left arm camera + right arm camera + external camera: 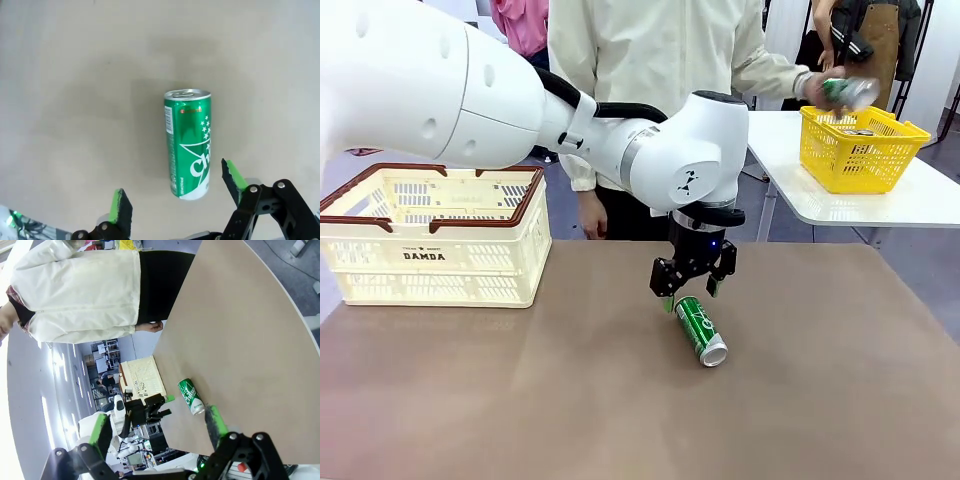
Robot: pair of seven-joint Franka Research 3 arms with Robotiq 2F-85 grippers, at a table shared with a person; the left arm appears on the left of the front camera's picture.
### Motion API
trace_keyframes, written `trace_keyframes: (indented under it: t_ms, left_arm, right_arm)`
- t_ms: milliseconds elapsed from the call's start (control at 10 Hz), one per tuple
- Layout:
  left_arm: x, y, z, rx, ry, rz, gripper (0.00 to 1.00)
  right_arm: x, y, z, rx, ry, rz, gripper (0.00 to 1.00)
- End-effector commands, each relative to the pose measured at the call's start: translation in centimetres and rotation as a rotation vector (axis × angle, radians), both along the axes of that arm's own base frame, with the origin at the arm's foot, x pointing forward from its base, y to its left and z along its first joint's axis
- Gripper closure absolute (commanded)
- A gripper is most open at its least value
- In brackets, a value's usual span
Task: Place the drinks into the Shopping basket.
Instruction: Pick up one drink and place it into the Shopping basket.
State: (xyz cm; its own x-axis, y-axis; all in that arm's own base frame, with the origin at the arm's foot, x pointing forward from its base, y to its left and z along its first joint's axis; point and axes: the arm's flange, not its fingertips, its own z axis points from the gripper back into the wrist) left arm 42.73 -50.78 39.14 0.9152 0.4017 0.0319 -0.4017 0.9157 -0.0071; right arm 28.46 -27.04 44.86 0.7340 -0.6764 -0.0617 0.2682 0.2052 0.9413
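Lying sideways: green can (701, 330), silver top, white lettering; both arms' jaws apart.

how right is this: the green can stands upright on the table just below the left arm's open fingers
Wrong in one respect: the green can lies on its side on the table, not upright, as the front view shows. It is indeed just below the open left fingers.

My pads (233, 173) are green, the can (188, 145) green with white stars and a silver top, the basket (380, 265) left of it cream, brown-rimmed.
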Motion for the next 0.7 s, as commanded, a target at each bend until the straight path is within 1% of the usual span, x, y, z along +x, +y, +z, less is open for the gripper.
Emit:
trace_keyframes:
  t_ms: [0,100,200,300,400,500,600]
  left_arm:
    - [0.2,0.1,0.6,-0.015,0.001,-0.074,0.0]
    - [0.0,0.0,0.0,0.0,0.0,0.0,0.0]
    - [0.2,0.8,-0.8,-0.055,0.048,-0.071,0.0]
    - [0.3,2.1,-1.1,-0.118,0.061,-0.134,0.0]
    - [-0.3,6.4,2.2,-0.206,0.031,-0.134,0.0]
    - [-1.5,10.3,5.8,-0.263,0.001,-0.141,0.0]
    - [-4.8,17.8,11.5,-0.24,0.088,-0.132,0.0]
  right_arm:
    - [0.1,-0.1,0.1,0.008,-0.02,0.002,0.0]
    - [0.1,-0.1,0.1,0.008,-0.02,0.002,0.0]
    - [0.1,-0.1,0.1,0.008,-0.02,0.002,0.0]
    - [0.1,-0.1,0.1,0.008,-0.02,0.002,0.0]
    - [0.1,-0.1,0.1,0.008,-0.02,0.002,0.0]
    - [0.1,-0.1,0.1,0.008,-0.02,0.002,0.0]
    - [0.1,-0.1,0.1,0.008,-0.02,0.002,0.0]
